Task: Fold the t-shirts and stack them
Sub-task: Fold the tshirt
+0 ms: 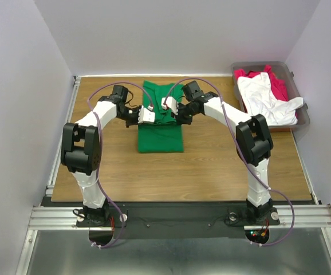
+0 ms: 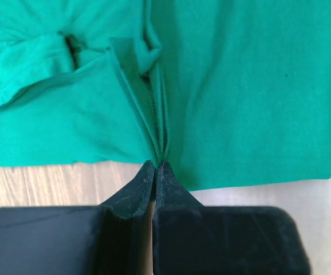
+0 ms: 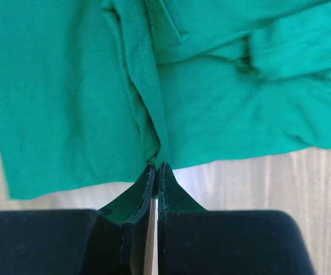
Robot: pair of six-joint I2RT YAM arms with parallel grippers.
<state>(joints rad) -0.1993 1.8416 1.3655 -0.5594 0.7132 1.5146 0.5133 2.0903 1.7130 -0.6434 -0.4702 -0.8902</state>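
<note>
A bright green t-shirt [image 1: 161, 133] lies in a long narrow shape at the middle of the wooden table [image 1: 223, 166]. Both grippers are apart, at its left and right edges. My left gripper [image 1: 152, 116] is shut, and in the left wrist view its fingertips [image 2: 156, 166] pinch a bunch of green folds [image 2: 154, 114] at the cloth's edge. My right gripper [image 1: 169, 109] is shut too, its tips [image 3: 156, 167] nipping a folded green hem [image 3: 148, 103] at the opposite edge. A white t-shirt [image 1: 266, 97] and a crimson red t-shirt [image 1: 279, 86] lie crumpled in the bin.
The grey-brown plastic bin [image 1: 304, 122] stands at the table's back right corner, with the white cloth hanging over its rim. White walls close in the table at the back and on both sides. Bare wood shows left, right and in front of the green shirt.
</note>
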